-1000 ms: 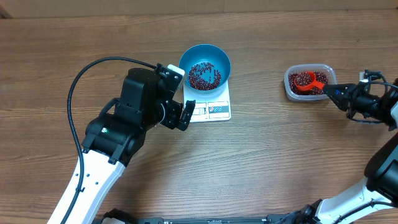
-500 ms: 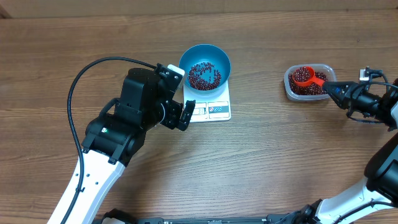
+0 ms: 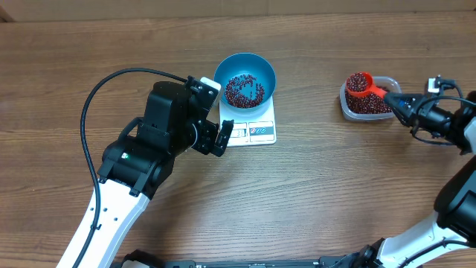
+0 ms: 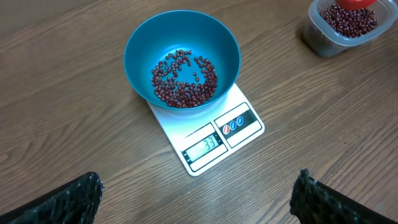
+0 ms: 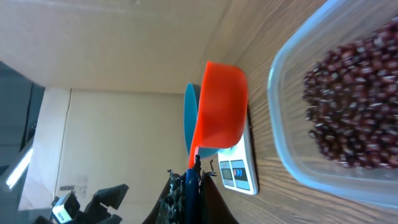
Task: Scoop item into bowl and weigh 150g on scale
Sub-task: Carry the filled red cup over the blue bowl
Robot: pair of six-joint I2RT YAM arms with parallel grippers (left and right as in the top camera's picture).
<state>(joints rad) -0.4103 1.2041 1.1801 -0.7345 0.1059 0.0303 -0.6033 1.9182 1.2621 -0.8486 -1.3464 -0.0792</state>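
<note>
Wooden table (image 3: pixel 335 186) lies between tub (image 3: pixel 346 112) and bowl (image 3: pixel 223 71): right gripper (image 3: pixel 396 106), clenched on the heaped scoop (image 3: pixel 375 91), could spill beans (image 3: pixel 359 80) crossing; left gripper (image 3: pixel 214 110) gapes empty.

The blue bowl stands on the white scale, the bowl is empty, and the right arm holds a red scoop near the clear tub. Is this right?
No: the blue bowl is not empty; the left wrist view shows dark red beans in it. As you say, it stands on the white scale, and the right arm holds a red scoop near the clear tub.
</note>
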